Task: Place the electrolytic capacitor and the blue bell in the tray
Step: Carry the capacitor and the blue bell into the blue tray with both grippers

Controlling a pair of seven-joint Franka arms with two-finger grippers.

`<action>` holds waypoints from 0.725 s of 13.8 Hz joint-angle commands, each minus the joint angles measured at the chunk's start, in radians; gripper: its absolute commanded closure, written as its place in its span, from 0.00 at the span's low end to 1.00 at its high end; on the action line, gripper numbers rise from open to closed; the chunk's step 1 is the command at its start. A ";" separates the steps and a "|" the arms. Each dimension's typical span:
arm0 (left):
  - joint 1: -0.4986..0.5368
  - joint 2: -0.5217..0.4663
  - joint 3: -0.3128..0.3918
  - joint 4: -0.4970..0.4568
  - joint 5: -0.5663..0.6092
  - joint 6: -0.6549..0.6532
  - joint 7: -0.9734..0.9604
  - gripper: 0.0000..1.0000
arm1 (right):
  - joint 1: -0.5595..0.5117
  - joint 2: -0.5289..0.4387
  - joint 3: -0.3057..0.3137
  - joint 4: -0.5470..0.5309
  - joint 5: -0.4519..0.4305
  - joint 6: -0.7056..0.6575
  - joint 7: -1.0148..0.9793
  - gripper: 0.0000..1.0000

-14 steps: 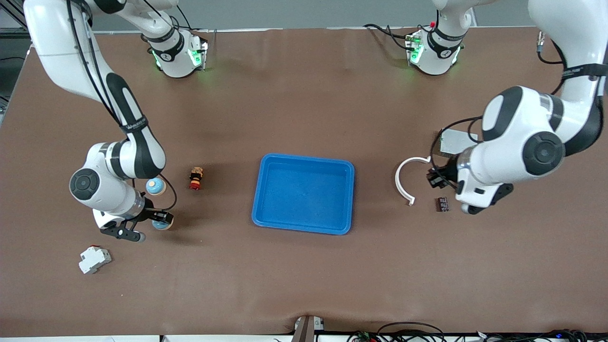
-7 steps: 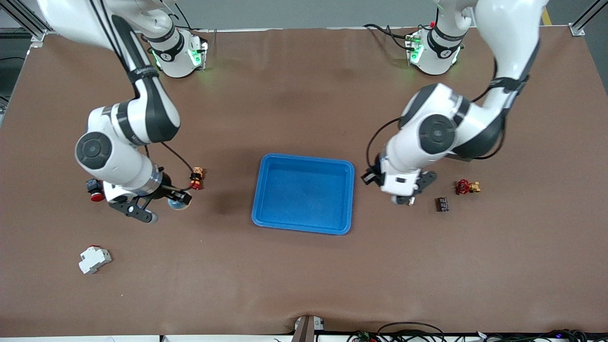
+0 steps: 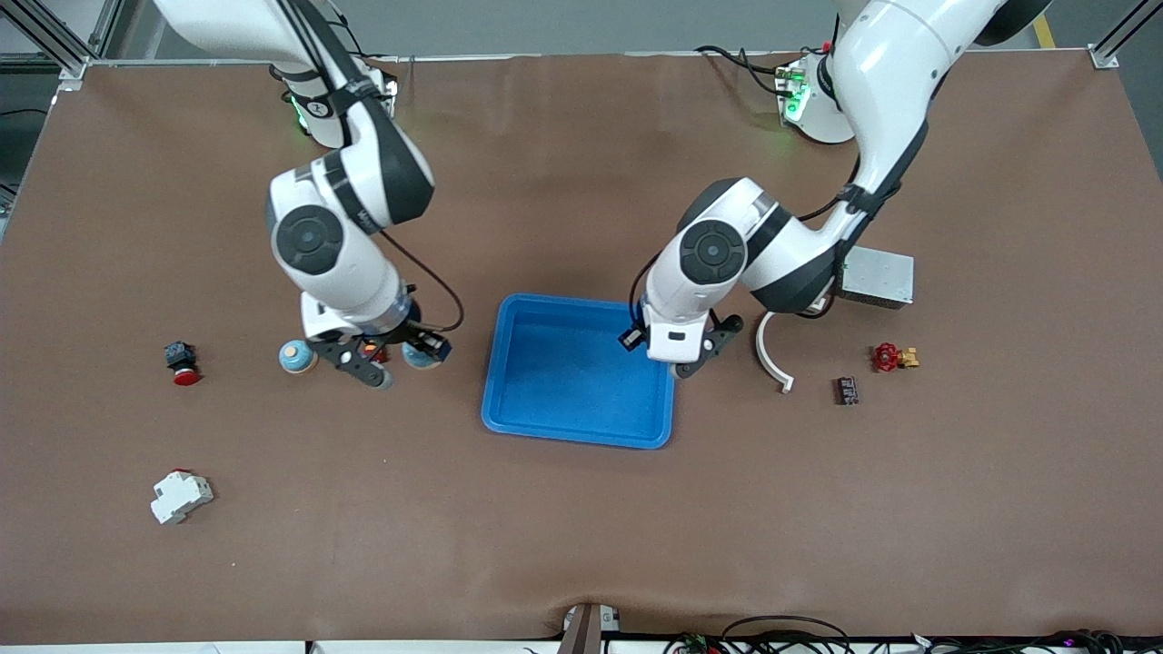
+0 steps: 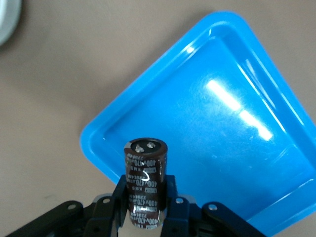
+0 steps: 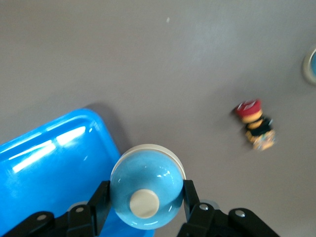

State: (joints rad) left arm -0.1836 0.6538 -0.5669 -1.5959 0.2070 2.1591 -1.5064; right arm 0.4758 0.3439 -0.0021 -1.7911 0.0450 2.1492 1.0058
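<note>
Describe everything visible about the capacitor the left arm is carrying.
The electrolytic capacitor is a short cylinder in a glossy dark brown sleeve printed with pale lettering. Its exposed end looks like dark rubber with two small metal terminals. It is clamped by its sides in the left gripper, whose black fingers press it from both sides. It hangs in the air over the rim of the blue tray, at the tray's edge toward the left arm's end of the table. It touches nothing else.

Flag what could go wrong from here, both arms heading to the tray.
1. The left pincer grips the electrolytic capacitor low on its body, over the tray rim; released here, it could tip or roll.
2. The right pincer, holding the blue bell, is not yet over the tray; an early release would miss.
3. Both arms converge on one tray and might collide.
</note>
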 commanded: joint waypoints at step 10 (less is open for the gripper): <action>-0.129 0.167 0.114 0.025 0.107 0.128 -0.163 1.00 | 0.159 0.104 -0.013 -0.010 -0.008 0.155 0.226 1.00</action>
State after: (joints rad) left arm -0.2673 0.8154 -0.4978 -1.5916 0.2919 2.2849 -1.6365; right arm 0.6090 0.4242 -0.0040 -1.8028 0.0439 2.2661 1.1887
